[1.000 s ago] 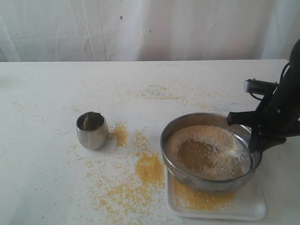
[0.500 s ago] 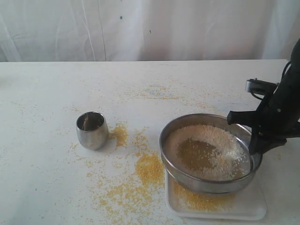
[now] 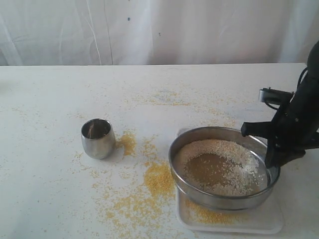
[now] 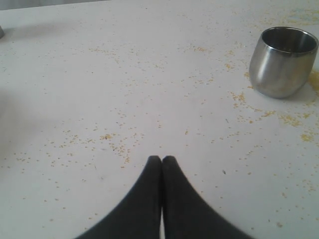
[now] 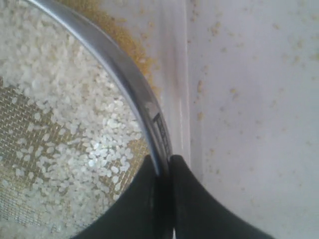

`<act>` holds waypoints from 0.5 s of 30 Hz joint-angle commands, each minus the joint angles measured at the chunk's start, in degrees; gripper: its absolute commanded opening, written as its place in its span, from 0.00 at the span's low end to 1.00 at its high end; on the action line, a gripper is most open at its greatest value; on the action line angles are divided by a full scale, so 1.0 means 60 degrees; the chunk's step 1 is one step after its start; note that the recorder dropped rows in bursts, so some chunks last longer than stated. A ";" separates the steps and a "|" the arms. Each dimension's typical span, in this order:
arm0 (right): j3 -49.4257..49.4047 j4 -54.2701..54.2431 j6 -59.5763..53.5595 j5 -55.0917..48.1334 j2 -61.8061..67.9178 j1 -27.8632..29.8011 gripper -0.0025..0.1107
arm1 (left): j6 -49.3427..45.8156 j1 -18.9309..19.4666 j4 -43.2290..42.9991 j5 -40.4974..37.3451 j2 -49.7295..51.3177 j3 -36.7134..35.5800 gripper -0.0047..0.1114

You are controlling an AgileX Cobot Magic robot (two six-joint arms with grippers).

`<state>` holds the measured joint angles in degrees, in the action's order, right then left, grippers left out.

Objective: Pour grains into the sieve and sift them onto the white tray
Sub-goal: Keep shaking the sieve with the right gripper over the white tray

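Nearest the viewer, at the counter's (image 3: pixel 45 199) front right, a white tray (image 3: pixel 269 219) lies flat with a thin layer of fine yellow meal (image 3: pixel 207 214) on it. A large round steel sieve (image 3: pixel 219 201) sits over the tray and covers most of it. Whether it rests on the tray or hangs just above cannot be told. Pale, coarse grains (image 3: pixel 234 172) ring the sieve's mesh floor, and a bare patch of mesh shows in the middle.

The right gripper (image 5: pixel 163 167) comes in from the right side. Its black jaws are clenched on the sieve's rim, one inside the wall and one outside.

Left of the tray, spilled yellow grains (image 3: pixel 158 179) lie in patches and scattered specks across the counter. Farther left stands a small steel cup (image 3: pixel 97 138), upright and well apart from the sieve.

The left gripper (image 4: pixel 161 160) shows only in its own wrist view. Its jaws are pressed together and empty above the speckled counter, with the cup some way beyond them.

A white curtain (image 3: pixel 159 30) hangs behind the counter's far edge.
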<state>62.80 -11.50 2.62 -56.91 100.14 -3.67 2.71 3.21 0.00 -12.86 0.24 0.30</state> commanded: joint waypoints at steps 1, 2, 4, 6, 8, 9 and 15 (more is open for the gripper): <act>0.0088 -0.0326 0.0033 -0.0392 -0.0126 0.0051 0.02 | 0.0001 0.0013 0.0000 -0.0010 -0.0040 -0.0049 0.04; 0.0088 -0.0324 0.0033 -0.0664 -0.0126 0.0051 0.02 | 0.0001 0.0013 0.0000 -0.0010 -0.0040 -0.0049 0.04; 0.0070 -0.0008 0.0033 0.0991 -0.0108 0.0051 0.02 | 0.0001 0.0013 0.0000 -0.0010 -0.0040 -0.0049 0.04; 0.0094 -0.0014 0.0115 0.0508 -0.0127 0.0051 0.02 | 0.0001 0.0013 0.0000 -0.0010 -0.0040 -0.0049 0.04; 0.0074 -0.0081 0.0096 -0.1444 -0.0129 0.0051 0.02 | 0.0001 0.0013 0.0000 -0.0010 -0.0040 -0.0049 0.04; 0.0074 -0.0060 0.0096 -0.1373 -0.0127 0.0051 0.02 | 0.0001 0.0013 0.0000 -0.0010 -0.0040 -0.0049 0.04; 0.0094 -0.0388 0.0114 -0.0254 -0.0131 0.0051 0.02 | 0.0001 0.0013 0.0000 -0.0010 -0.0040 -0.0049 0.04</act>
<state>62.76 -10.66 3.01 -55.36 100.14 -3.56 2.71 3.21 0.00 -12.86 0.24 0.30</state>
